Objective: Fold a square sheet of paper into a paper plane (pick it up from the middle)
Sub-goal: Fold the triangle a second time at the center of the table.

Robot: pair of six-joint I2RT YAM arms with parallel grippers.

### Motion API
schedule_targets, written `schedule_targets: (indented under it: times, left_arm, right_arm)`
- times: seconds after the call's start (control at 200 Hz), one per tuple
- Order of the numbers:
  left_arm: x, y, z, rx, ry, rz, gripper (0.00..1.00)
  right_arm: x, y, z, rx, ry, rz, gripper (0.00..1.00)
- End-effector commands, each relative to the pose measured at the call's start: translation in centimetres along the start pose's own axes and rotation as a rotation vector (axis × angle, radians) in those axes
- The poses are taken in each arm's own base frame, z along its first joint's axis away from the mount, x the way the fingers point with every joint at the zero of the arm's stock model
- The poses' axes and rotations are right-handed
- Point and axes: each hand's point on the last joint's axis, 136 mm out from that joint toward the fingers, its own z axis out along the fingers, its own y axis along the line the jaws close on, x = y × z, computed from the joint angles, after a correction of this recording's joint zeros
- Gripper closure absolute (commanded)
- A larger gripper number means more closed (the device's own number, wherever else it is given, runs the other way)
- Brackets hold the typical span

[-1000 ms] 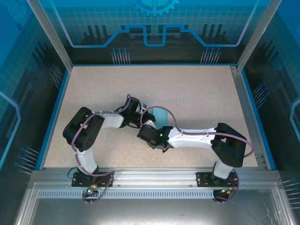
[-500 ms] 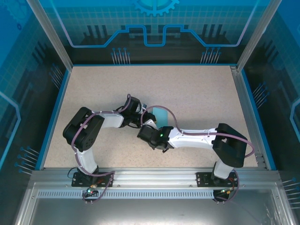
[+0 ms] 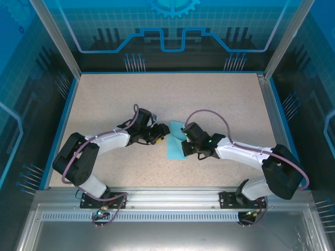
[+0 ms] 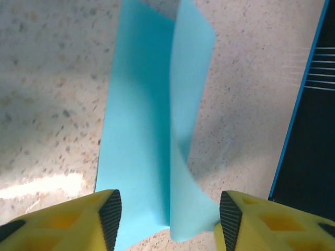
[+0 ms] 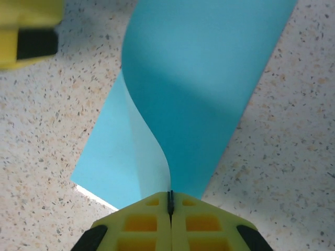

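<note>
My right gripper (image 5: 170, 201) was clenched on one edge of the square sheet of paper (image 5: 209, 78), which curled up from the table (image 5: 293, 157). My left gripper (image 4: 170, 217) stood released, fingers apart either side of the sheet, which lay mid-table between my arms.

This is a robotics lab test cell. A speckled counter (image 3: 220, 104) is enclosed by aluminium frame posts (image 3: 55, 39) and translucent blue panels (image 3: 220, 26) printed with circuit lines and a gear motif (image 3: 172, 6). A left arm (image 3: 110, 140) and a right arm (image 3: 235, 151) are bolted to a metal rail (image 3: 167, 197).
</note>
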Motion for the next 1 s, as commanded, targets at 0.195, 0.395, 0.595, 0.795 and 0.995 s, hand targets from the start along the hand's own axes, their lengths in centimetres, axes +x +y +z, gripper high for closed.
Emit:
schedule_targets:
  times: [0.195, 0.395, 0.595, 0.795, 0.995]
  left_arm:
    - [5.4, 1.4, 2.6, -0.089, 0.1, 0.043, 0.7]
    - [6.4, 2.1, 4.0, -0.125, 0.136, 0.042, 0.77]
    - [6.8, 3.8, 5.0, -0.171, 0.16, 0.014, 0.8]
    - [6.0, 5.7, 5.2, -0.213, 0.153, -0.046, 0.85]
    - [4.3, 6.8, 3.5, -0.28, 0.115, -0.005, 0.85]
  right_arm:
    - [-0.7, 0.4, 0.0, -0.19, 0.001, 0.08, 0.95]
    - [-0.1, 0.0, 0.4, -0.184, 0.016, 0.095, 0.93]
    - [-0.1, 0.2, 0.7, -0.19, 0.032, 0.091, 0.93]
    - [-0.6, 1.3, 1.0, -0.225, 0.05, 0.076, 0.92]
    - [-1.5, 3.4, 1.4, -0.276, 0.062, 0.044, 0.92]
